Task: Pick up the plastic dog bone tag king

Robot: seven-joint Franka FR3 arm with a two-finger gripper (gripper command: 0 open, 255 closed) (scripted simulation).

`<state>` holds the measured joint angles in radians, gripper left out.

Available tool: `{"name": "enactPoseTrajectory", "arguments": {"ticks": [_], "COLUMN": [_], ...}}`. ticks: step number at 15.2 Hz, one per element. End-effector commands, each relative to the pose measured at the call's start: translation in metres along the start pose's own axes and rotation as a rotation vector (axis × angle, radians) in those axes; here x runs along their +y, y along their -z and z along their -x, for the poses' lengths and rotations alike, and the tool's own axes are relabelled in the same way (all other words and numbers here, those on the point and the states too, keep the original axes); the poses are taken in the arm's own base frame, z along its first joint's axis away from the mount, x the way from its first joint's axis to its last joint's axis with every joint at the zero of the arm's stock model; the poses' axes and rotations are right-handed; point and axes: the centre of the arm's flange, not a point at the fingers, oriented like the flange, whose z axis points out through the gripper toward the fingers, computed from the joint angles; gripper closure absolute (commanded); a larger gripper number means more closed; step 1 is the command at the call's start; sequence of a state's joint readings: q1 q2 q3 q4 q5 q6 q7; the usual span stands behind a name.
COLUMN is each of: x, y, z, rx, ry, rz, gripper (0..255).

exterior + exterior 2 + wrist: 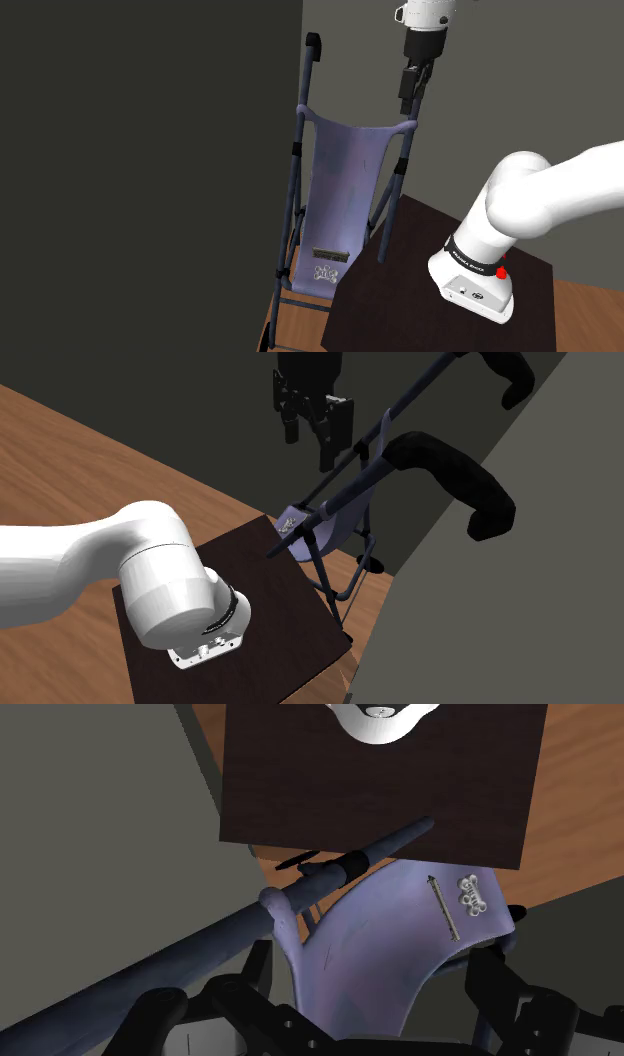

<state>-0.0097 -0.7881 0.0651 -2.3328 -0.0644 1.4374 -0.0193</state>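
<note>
Hovering high above a sling chair, the black fingers (405, 88) (335, 427) (250, 989) stand apart with nothing between them.
The pale bone-shaped tag (328, 271) (470, 896) lies flat on the low end of the chair's lavender fabric seat (340, 180) (380, 944), just beside a thin dark strip (330, 252) (445, 909) and well below the fingers. The seat hangs in a dark tube frame (295, 170) (200, 949), next to the dark brown stand (400, 290) (300, 774) on a wood floor (300, 325).
</note>
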Motion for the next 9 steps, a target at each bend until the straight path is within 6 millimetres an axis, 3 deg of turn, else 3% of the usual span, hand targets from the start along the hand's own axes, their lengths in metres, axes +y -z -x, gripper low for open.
{"name": "enactPoseTrajectory", "arguments": {"ticks": [1, 9], "x": [0.0, -0.061], "y": [0.0, -0.087], "z": [0.0, -0.017], "rx": [0.0, 0.006], "ry": [0.0, 0.01], "rz": [0.0, 0.024], "gripper": [0, 0]}}
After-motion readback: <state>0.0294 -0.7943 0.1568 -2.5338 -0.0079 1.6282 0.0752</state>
